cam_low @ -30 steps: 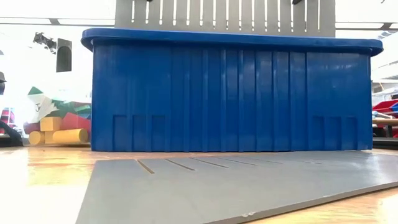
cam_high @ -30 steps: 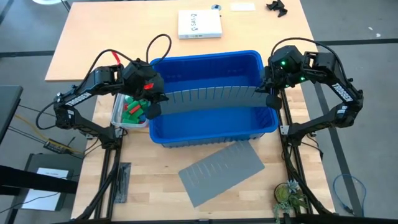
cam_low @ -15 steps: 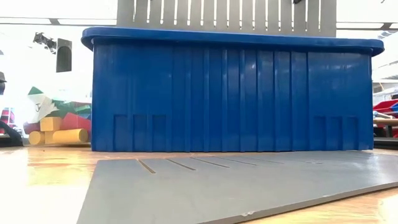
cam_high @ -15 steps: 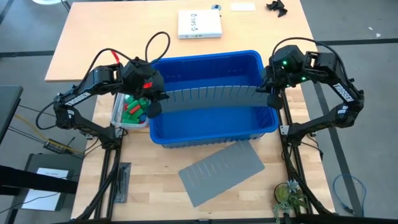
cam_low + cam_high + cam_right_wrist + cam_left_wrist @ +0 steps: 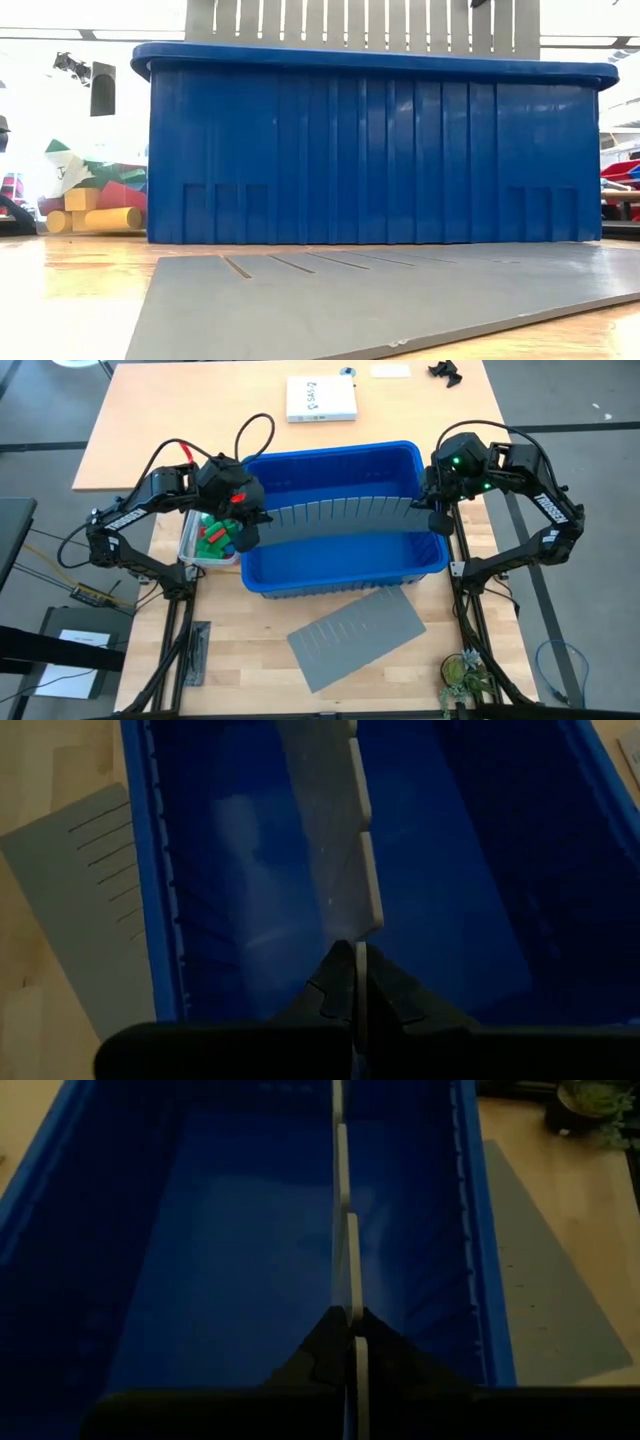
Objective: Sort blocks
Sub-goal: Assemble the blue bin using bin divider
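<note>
A grey slotted divider (image 5: 340, 518) stands on edge across the blue bin (image 5: 330, 448), running from the bin's left wall to its right wall. Its slotted top (image 5: 360, 22) rises above the bin's rim in the low view. My left gripper (image 5: 247, 525) is shut on its left end, and my right gripper (image 5: 432, 515) is shut on its right end. The blocks (image 5: 212, 538), red, green and blue, lie in a small clear tub just left of the bin, below the left arm. My left gripper pinches the divider's left end (image 5: 351, 1295) between its two fingers, one on each face. The fingers slant down from the table's left, along the panel. The panel stands upright and edge-on. My right gripper pinches the divider's right end (image 5: 362, 925) between its two fingers, one on each face. The fingers slant down from the table's right, along the panel. The panel leans a little inside the bin.
A second grey slotted panel (image 5: 358, 635) lies flat on the table in front of the bin. A white box (image 5: 320, 398) sits at the far edge, and a small plant (image 5: 465, 675) at the near right. The blocks in the tub show left of the bin in the low view.
</note>
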You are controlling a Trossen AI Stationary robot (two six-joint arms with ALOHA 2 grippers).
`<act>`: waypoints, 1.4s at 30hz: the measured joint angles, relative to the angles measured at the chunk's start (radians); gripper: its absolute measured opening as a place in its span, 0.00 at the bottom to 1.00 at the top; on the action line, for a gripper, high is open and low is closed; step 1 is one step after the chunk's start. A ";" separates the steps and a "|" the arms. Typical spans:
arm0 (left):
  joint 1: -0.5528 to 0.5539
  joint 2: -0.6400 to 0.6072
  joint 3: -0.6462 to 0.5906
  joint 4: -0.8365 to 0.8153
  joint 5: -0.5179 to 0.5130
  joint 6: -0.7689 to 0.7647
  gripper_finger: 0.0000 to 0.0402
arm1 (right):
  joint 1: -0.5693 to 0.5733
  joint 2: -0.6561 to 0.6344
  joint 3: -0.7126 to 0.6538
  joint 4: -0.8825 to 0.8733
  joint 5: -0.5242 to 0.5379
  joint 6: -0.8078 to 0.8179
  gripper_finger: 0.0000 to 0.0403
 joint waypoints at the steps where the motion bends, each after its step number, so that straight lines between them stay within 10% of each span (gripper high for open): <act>1: 0.000 0.000 0.000 0.000 0.003 0.000 0.05 | 0.000 0.000 0.000 0.000 0.000 0.000 0.00; 42: 0.000 0.010 -0.097 -0.027 0.000 -0.033 0.05 | 0.001 0.004 -0.066 0.011 -0.021 0.010 0.00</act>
